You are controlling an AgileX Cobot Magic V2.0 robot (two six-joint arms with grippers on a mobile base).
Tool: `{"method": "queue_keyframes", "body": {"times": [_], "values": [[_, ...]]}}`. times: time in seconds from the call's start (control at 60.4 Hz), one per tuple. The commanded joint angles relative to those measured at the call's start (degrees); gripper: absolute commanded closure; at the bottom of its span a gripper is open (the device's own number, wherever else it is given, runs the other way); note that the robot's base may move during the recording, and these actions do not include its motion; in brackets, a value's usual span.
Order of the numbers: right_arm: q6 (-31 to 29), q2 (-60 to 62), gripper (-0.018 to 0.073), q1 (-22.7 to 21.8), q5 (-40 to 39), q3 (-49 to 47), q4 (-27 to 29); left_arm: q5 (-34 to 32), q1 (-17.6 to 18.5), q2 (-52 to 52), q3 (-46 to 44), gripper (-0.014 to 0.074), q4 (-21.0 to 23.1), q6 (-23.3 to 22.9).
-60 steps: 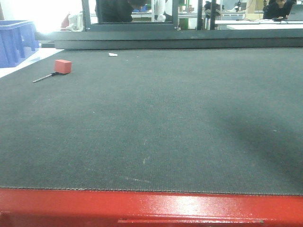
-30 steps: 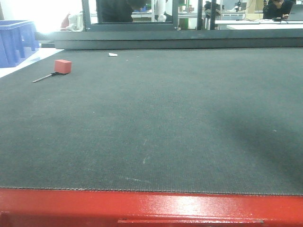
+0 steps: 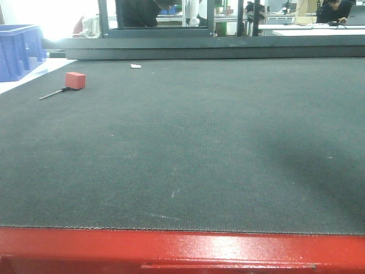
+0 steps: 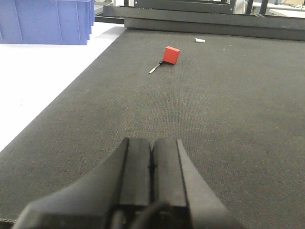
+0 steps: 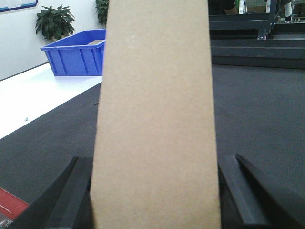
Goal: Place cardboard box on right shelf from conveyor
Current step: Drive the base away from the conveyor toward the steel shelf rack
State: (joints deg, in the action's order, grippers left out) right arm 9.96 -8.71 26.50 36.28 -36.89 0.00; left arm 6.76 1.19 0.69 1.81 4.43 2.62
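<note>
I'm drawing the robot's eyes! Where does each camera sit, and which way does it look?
Front view: low at the near red edge of the conveyor, looking across it to the far end; no robot part shows.
Left wrist view: just behind the shut left pincer, looking along the conveyor toward the red block.
Right wrist view: behind the right pincer, shut on the box, which hides most of the scene.
Shared: front and left wrist views both show the red block and the blue bin.
</note>
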Motion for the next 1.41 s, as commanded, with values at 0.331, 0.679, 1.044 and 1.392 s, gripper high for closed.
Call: {"method": "queue_keyframes", "body": {"times": [0.331, 0.679, 1.044, 1.392], "values": [[-0.62, -0.81, 0.0433, -0.31, -5.69, -1.49, 0.0, -4.87, -0.02, 0.83, 0.47, 0.0713, 0.34, 0.01], [-0.62, -0.81, 0.0433, -0.31, -5.69, -1.49, 0.0, -4.87, -0.02, 0.83, 0.47, 0.0712, 0.34, 0.01], [-0.62, -0.81, 0.0433, -0.31, -5.69, -1.49, 0.0, -4.87, -0.02, 0.83, 0.47, 0.0713, 0.34, 0.01], [-0.62, -0.81, 0.0433, -0.31, -5.69, -1.49, 0.0, -4.87, -0.02, 0.83, 0.47, 0.0713, 0.34, 0.01]]}}
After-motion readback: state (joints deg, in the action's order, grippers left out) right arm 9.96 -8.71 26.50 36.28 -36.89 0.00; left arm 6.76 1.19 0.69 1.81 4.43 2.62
